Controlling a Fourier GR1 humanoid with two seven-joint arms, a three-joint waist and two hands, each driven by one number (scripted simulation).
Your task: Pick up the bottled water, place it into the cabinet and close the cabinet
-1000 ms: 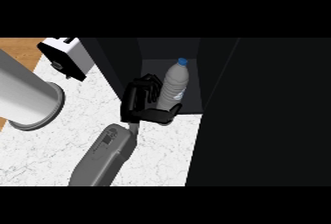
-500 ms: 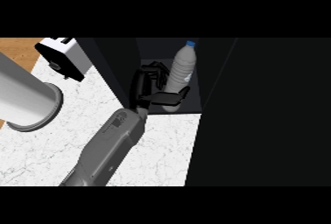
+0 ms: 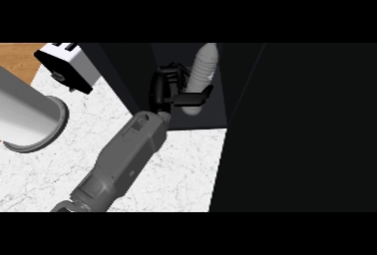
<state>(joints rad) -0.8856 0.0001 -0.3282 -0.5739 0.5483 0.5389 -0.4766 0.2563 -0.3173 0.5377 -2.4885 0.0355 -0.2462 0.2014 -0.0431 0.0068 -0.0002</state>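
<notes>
The bottled water (image 3: 205,65) is a pale bottle standing nearly upright inside the dark cabinet (image 3: 125,74), and its cap end reaches the picture's upper band. My left hand (image 3: 163,87) is shut on it from the left, with the thumb (image 3: 193,99) curled across the lower body. The grey forearm (image 3: 121,154) stretches from the lower left over the marble counter (image 3: 180,172) into the cabinet opening. The bottle's base shows below the thumb. My right hand shows nowhere.
A wide dark panel (image 3: 302,129), apparently the cabinet's open door, fills the right side. A large grey cylinder (image 3: 26,117) lies at the left on the counter. A white and black appliance (image 3: 68,67) stands behind it, beside a wooden surface (image 3: 16,57).
My left hand has carried the bottle farther away and deeper into the cabinet. The forearm has stretched out more.
</notes>
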